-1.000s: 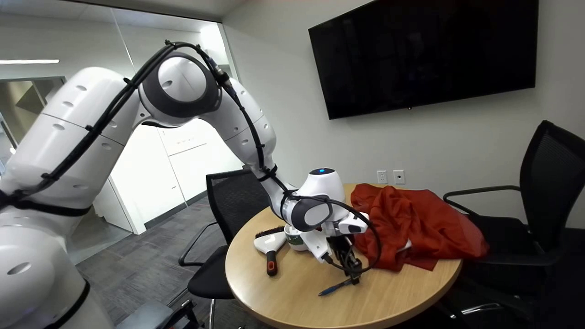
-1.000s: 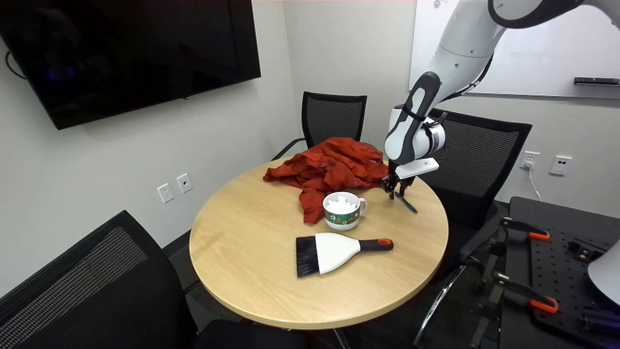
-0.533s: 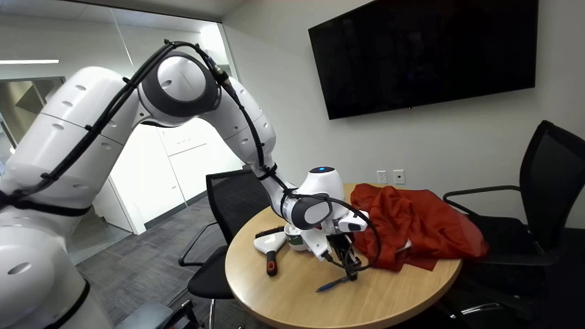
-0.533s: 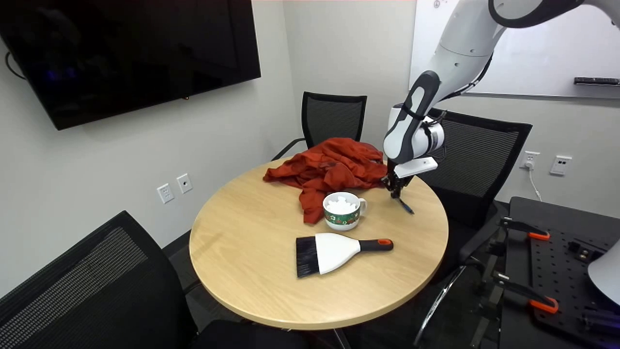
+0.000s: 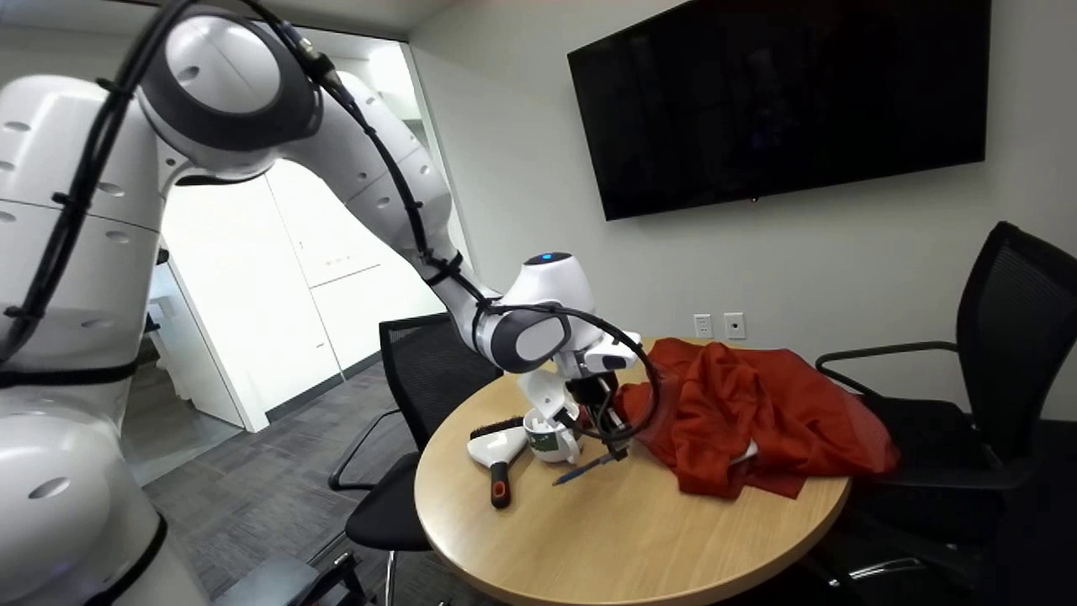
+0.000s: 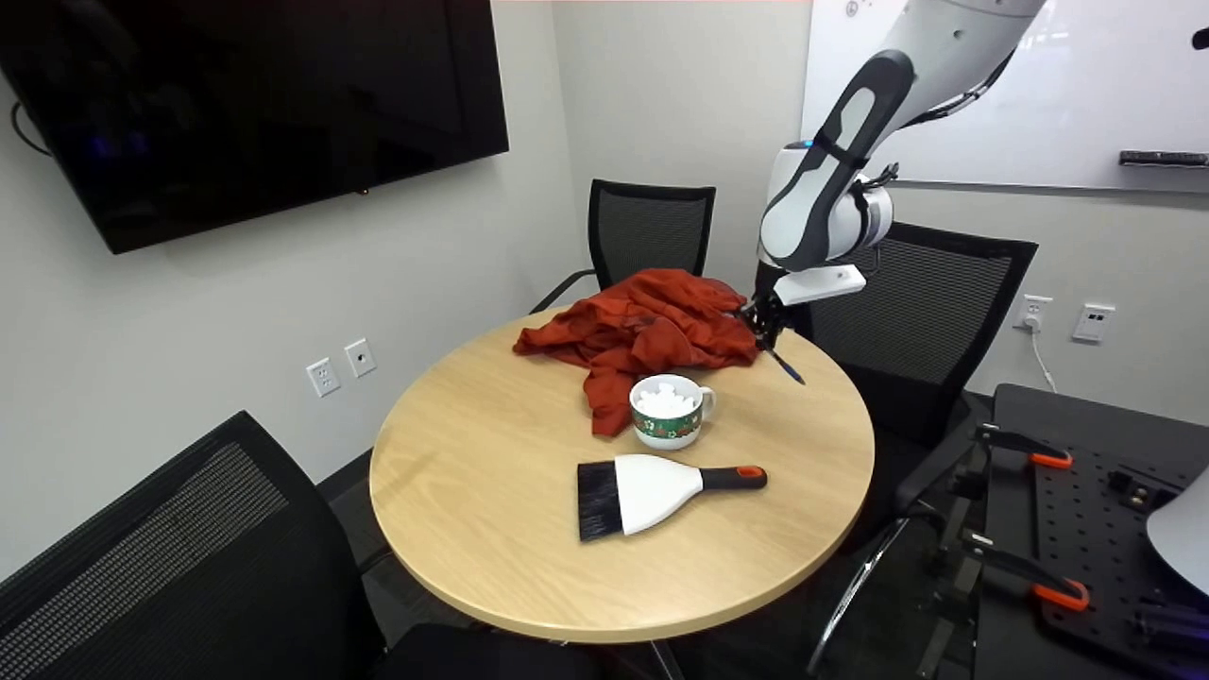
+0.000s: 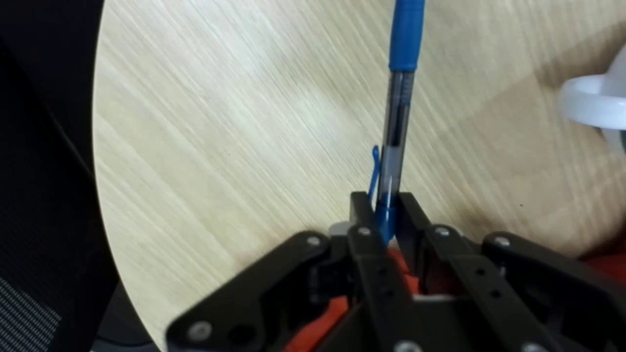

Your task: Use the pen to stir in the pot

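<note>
The pen, blue with a clear barrel, is held near its clip end in my gripper; it shows in both exterior views (image 5: 579, 473) (image 6: 787, 367) and in the wrist view (image 7: 397, 112). My gripper (image 5: 618, 453) (image 6: 766, 346) (image 7: 381, 208) is shut on it and holds it tilted, above the table. The pot, a white mug-like cup with a green patterned band and a handle, stands upright and holds several white pieces (image 5: 549, 447) (image 6: 667, 427). The gripper and pen are beside it, apart from it. In the wrist view only the pot's handle side (image 7: 589, 101) shows at the right edge.
A red cloth (image 5: 757, 412) (image 6: 661, 326) lies bunched on the round wooden table (image 5: 673, 555) (image 6: 472, 491), close to the gripper. A brush with a white head (image 5: 496, 447) (image 6: 655, 491) lies near the pot. Black chairs (image 5: 437, 370) (image 6: 652, 227) stand around the table.
The gripper was around the pen at the table, then shut on it. It has since lifted the pen and moved up and, in an exterior view, leftward toward the pot.
</note>
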Controlling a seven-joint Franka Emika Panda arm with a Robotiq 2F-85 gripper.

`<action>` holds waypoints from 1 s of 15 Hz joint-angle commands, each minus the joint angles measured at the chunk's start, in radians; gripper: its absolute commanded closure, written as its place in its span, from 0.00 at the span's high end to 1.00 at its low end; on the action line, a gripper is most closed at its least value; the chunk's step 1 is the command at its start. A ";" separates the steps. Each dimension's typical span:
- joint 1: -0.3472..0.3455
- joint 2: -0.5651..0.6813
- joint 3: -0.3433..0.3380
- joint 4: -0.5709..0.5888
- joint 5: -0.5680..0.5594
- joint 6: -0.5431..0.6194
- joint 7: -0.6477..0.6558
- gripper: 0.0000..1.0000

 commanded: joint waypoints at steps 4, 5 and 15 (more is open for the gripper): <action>0.118 -0.239 -0.027 -0.183 -0.016 0.104 0.111 0.04; 0.140 -0.253 -0.032 -0.202 -0.022 0.144 0.140 0.04; 0.393 -0.198 -0.211 -0.260 -0.026 0.402 0.287 0.17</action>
